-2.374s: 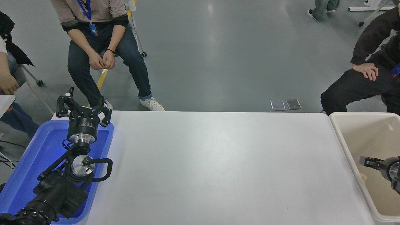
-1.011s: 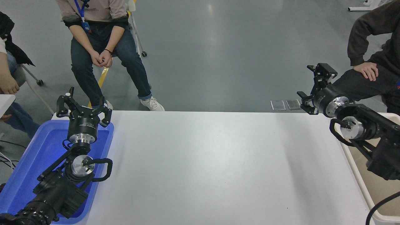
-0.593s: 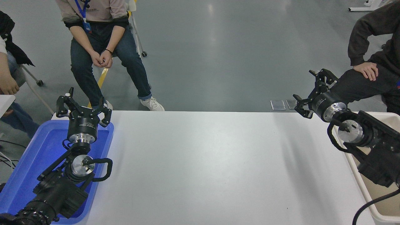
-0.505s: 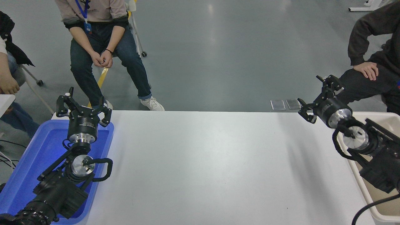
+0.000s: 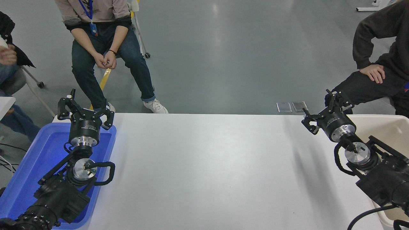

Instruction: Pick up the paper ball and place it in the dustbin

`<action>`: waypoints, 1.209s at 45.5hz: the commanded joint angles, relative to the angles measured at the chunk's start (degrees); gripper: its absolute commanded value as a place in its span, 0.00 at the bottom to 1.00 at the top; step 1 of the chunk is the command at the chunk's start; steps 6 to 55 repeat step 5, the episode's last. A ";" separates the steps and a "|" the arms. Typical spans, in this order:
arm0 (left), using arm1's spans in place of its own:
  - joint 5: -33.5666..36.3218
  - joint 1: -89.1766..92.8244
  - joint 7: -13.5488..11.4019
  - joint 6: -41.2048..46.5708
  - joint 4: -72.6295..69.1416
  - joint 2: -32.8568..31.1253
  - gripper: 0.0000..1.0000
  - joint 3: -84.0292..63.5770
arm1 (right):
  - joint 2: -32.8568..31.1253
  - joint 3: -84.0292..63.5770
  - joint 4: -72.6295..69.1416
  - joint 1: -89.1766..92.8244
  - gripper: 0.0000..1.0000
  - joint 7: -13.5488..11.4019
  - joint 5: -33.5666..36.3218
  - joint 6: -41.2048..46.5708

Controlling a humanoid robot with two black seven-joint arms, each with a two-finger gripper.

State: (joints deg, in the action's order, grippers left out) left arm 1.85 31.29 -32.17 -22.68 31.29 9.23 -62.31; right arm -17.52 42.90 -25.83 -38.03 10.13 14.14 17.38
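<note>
The cream-beige dustbin (image 5: 391,127) stands at the table's right edge, mostly covered by my right arm. The paper ball is not in view. My right gripper (image 5: 323,108) is open and empty, raised over the table's far right corner just left of the dustbin's rim, pointing away from the camera. My left gripper (image 5: 85,108) is open and empty, parked over the far end of the blue tray (image 5: 35,159) at the lower left.
The white table (image 5: 207,166) fills the middle. One person sits at the far left (image 5: 105,48), another at the far right (image 5: 380,70), a hand on a knee. A third person's arm shows at the left edge (image 5: 6,54).
My right arm has come up out of the dustbin, swung left over the table's far right corner, then moved back a little toward the camera. The left arm has not moved.
</note>
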 commanded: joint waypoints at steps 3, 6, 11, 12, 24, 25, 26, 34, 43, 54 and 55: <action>0.00 0.00 0.00 0.00 0.00 0.00 0.99 0.00 | 1.79 0.43 5.08 -0.02 1.00 0.24 0.54 3.35; 0.00 0.00 0.00 0.00 0.00 0.00 0.99 0.00 | 1.79 0.52 5.08 -0.11 1.00 0.24 0.54 3.62; 0.00 0.00 0.00 0.00 0.00 0.00 0.99 0.00 | 1.79 0.52 5.08 -0.11 1.00 0.24 0.54 3.62; 0.00 0.00 0.00 0.00 0.00 0.00 0.99 0.00 | 1.79 0.52 5.08 -0.11 1.00 0.24 0.54 3.62; 0.00 0.00 0.00 0.00 0.00 0.00 0.99 0.00 | 1.79 0.52 5.08 -0.11 1.00 0.24 0.54 3.62; 0.00 0.00 0.00 0.00 0.00 0.00 0.99 0.00 | 1.79 0.52 5.08 -0.11 1.00 0.24 0.54 3.62; 0.00 0.00 0.00 0.00 0.00 0.00 0.99 0.00 | 1.79 0.52 5.08 -0.11 1.00 0.24 0.54 3.62; 0.00 0.00 0.00 0.00 0.00 0.00 0.99 0.00 | 1.79 0.52 5.08 -0.11 1.00 0.24 0.54 3.62; 0.00 0.00 0.00 0.00 0.00 0.00 0.99 0.00 | 1.79 0.52 5.08 -0.11 1.00 0.24 0.54 3.62; 0.00 0.00 0.00 0.00 0.00 0.00 0.99 0.00 | 1.79 0.52 5.08 -0.11 1.00 0.24 0.54 3.62; 0.00 0.00 0.00 0.00 0.00 0.00 0.99 0.00 | 1.79 0.52 5.08 -0.11 1.00 0.24 0.54 3.62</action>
